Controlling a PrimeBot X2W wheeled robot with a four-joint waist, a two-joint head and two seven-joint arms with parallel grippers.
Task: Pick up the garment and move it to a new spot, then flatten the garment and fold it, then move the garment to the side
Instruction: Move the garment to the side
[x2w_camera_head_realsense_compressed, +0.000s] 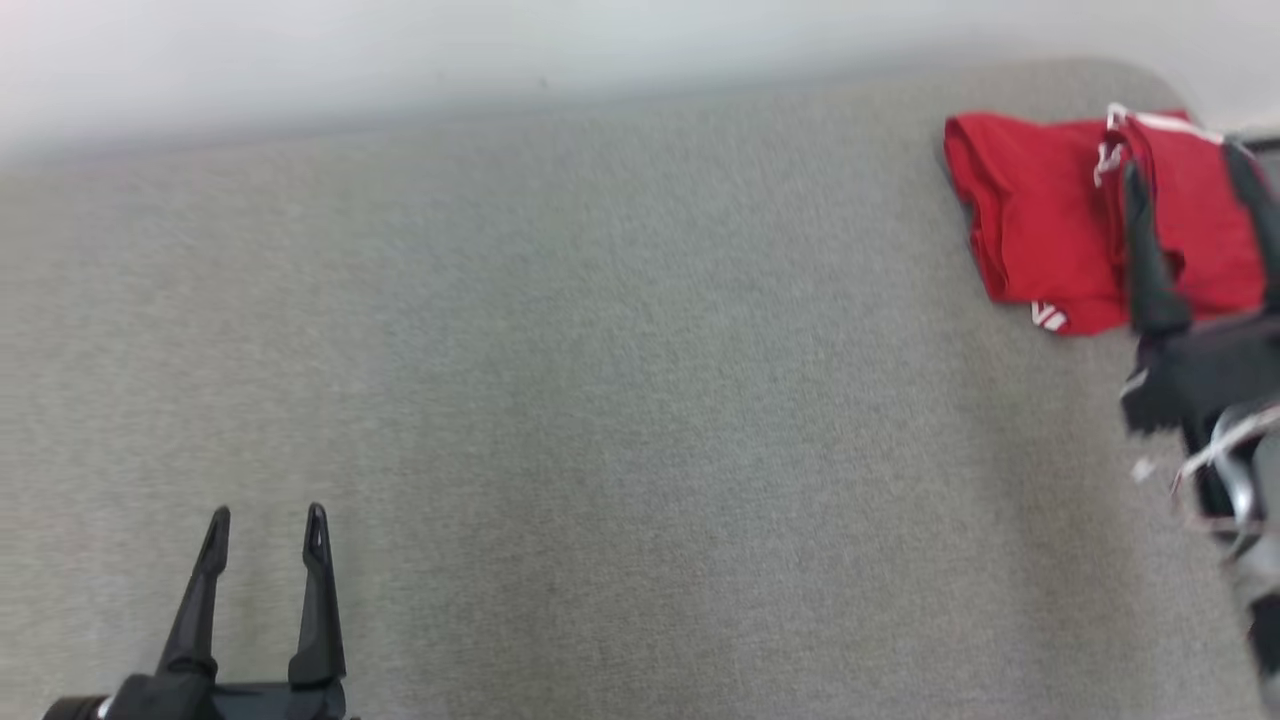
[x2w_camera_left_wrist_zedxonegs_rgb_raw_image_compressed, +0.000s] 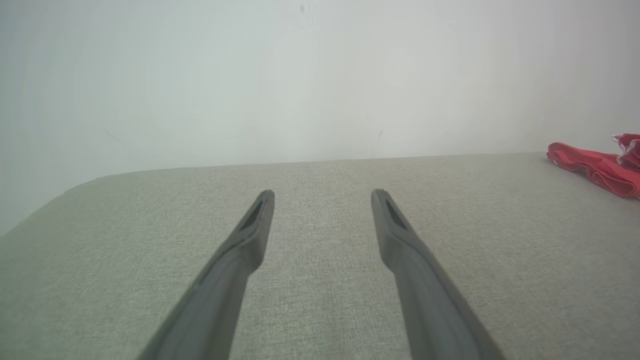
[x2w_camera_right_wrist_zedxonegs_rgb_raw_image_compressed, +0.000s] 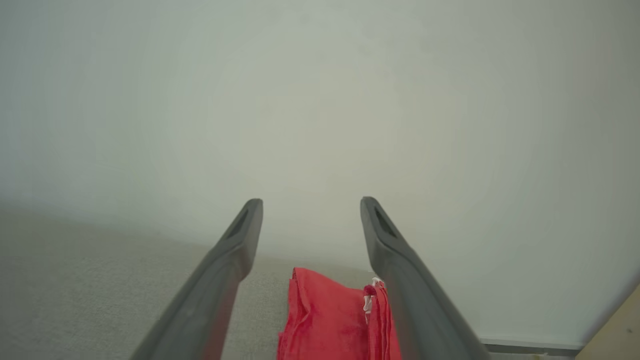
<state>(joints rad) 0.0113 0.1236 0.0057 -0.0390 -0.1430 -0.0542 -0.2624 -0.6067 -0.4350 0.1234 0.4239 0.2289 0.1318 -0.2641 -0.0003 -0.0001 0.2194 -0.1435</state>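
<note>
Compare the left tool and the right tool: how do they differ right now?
The left tool sits near left over bare table; the right tool is far right over the garment. The left tool's wrist view has the garment at its right edge; the right tool's has it at bottom centre. Both are open and empty.

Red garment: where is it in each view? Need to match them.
Head view: garment, upper right, by the far edge of the table.
Left wrist view: far right edge, mid-height.
Right wrist view: bottom centre, seen between the right gripper jaws.
Shared landmark: table edge against the pale wall.
</note>
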